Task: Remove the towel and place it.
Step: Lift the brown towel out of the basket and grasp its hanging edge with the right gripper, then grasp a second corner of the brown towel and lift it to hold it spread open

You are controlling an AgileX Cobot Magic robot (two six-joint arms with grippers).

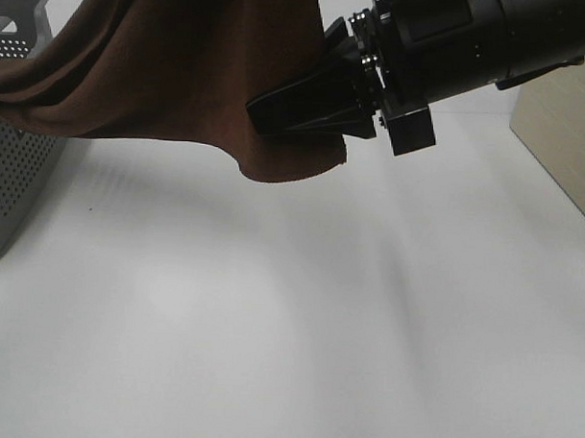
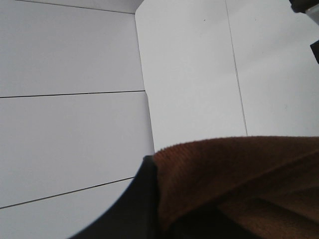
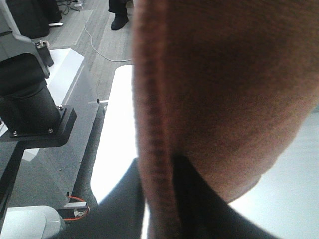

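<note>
- the towel [image 1: 182, 71] hangs across 11 to 12 o'clock, clear of the counter [image 1: 318, 326], one end over the basket [image 1: 15, 171] at 9.
- right pincer [image 1: 263, 112] nips only its hem — a thin bite that could slip.
- left pincer [image 2: 149, 214] is clamped on a fold; a tug may drag the basket.

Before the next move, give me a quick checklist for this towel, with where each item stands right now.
1. Grip of right tool on the towel: still closing on it.
2. Grip of left tool on the towel: ok.
3. Hanging corner lifted off the table: ok.
4. Cloth free of the basket: cannot tell, they overlap in the high view.
5. Bare table in front for placing: ok.
</note>
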